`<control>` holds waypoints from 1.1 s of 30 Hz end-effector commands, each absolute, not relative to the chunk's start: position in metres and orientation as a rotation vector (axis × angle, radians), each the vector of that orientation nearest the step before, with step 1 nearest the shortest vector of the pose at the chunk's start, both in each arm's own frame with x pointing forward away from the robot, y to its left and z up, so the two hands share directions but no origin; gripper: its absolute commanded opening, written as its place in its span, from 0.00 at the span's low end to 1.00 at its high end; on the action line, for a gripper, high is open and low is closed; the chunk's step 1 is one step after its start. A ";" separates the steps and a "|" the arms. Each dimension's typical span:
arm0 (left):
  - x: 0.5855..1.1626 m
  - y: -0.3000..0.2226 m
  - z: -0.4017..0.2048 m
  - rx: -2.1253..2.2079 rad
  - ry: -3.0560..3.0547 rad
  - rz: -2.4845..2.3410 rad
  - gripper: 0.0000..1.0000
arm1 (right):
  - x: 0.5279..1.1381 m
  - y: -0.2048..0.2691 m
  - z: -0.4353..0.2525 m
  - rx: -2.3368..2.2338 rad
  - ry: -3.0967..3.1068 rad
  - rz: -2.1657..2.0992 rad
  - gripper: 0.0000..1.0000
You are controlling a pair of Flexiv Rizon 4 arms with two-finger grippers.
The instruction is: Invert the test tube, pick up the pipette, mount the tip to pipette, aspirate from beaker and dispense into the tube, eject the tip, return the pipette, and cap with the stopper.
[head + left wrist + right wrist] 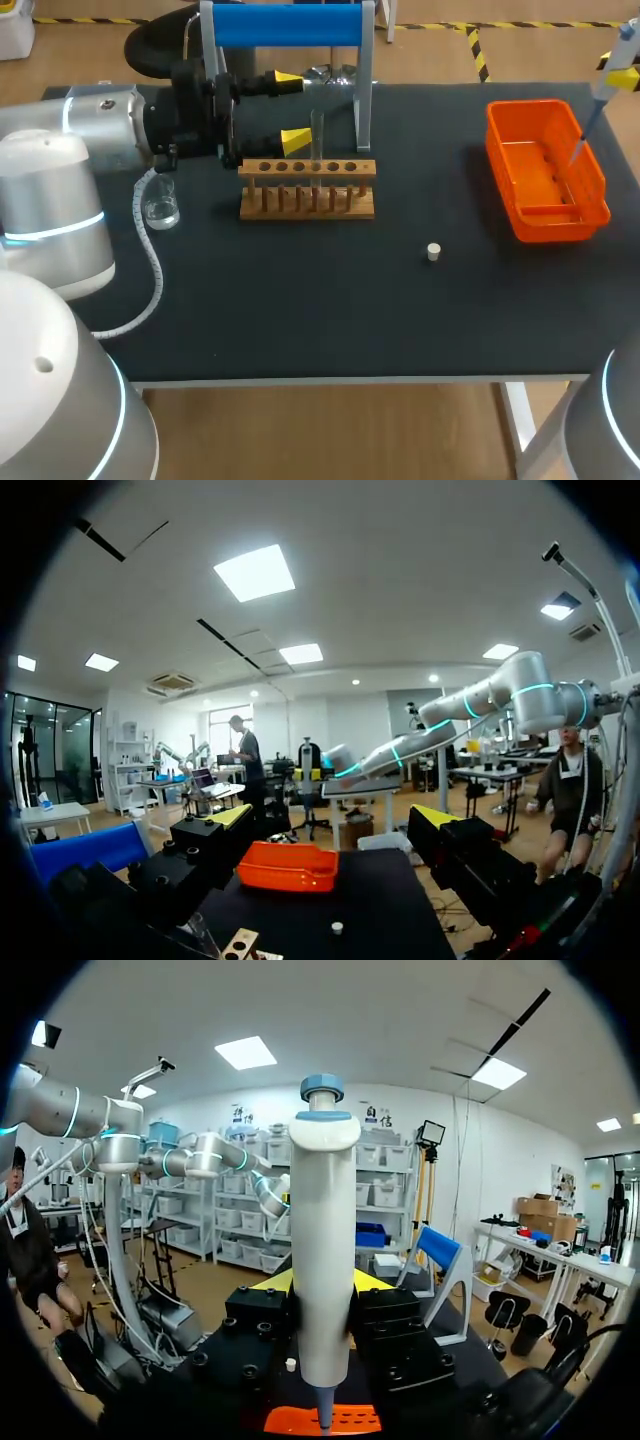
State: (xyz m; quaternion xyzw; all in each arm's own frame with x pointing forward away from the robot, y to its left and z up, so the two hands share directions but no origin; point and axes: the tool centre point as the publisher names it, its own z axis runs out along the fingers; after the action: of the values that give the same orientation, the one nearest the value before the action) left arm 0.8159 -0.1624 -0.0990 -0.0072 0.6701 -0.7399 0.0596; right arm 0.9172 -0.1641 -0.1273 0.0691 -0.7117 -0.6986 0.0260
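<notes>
A clear test tube (317,135) stands upright in the wooden rack (307,188). My left gripper (292,110) is open just left of the tube's top, touching nothing; in the left wrist view this gripper (332,818) has nothing between its fingers. At the right edge my right gripper (622,78) is shut on the white pipette (603,92), whose thin lower end hangs over the orange bin (545,170). The right wrist view shows the pipette (322,1260) upright between the fingers (372,1282). A glass beaker (160,205) and a small white stopper (433,252) rest on the table.
A blue pipette stand (290,25) rises behind the rack. The orange bin (288,865) lies ahead of the left gripper, with the stopper (337,928) nearer. A white cable (150,260) loops by the beaker.
</notes>
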 end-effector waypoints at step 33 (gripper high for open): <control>0.854 -0.293 -0.065 0.115 2.169 -2.236 1.00 | 0.914 -0.165 -0.124 0.176 -2.226 -2.166 0.00</control>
State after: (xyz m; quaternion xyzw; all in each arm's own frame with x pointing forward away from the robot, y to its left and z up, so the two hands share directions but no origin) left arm 0.8433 -0.2671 -0.0703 0.0282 0.6861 -0.7264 0.0264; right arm 0.9195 -0.1652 -0.1272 0.0629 -0.7132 -0.6978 0.0209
